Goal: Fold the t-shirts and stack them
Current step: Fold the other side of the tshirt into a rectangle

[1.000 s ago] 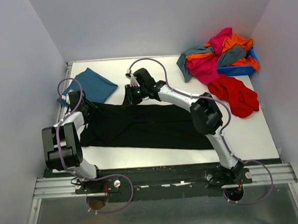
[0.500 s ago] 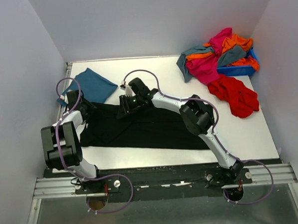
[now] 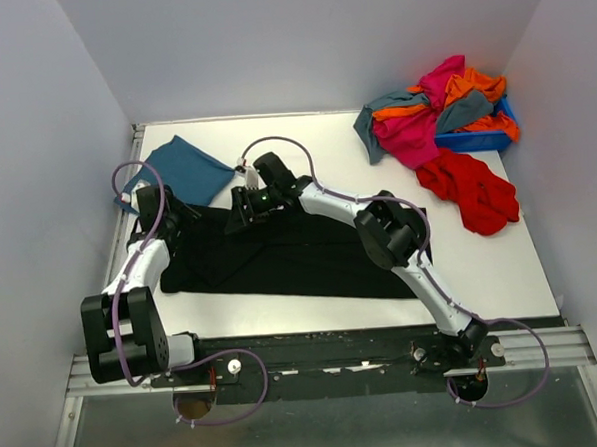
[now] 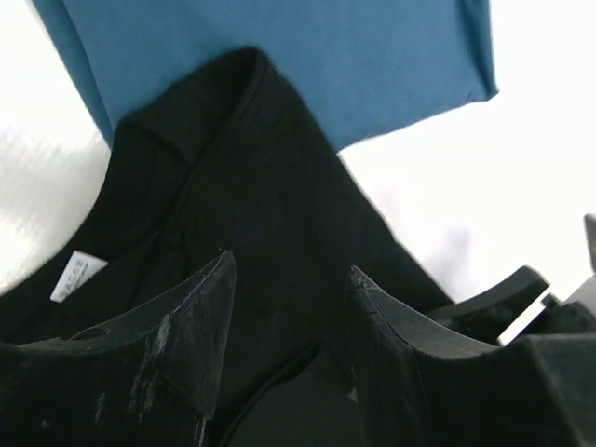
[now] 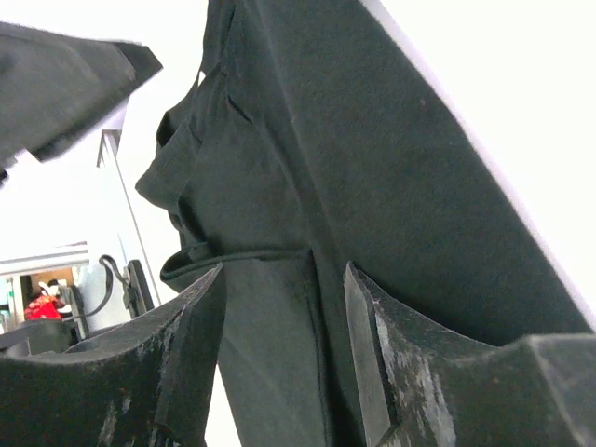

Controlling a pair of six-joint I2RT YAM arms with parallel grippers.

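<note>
Right gripper (image 3: 238,217): it has been carried slightly toward 8 o'clock, still at the far edge of the black t-shirt (image 3: 300,258), left of the shirt's centre. The gap to the left gripper (image 3: 178,220) has been reduced, and the two are now near each other.

Right arm's elbow (image 3: 389,229): it has been drawn toward 9 o'clock along with the gripper.

Left arm's elbow (image 3: 119,333): it has been dropped toward 6 o'clock, close to the base, and the forearm is now stretched out along the table's left side.

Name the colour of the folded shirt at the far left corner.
Plain teal-blue shirt, clearest in the top external view.
</note>
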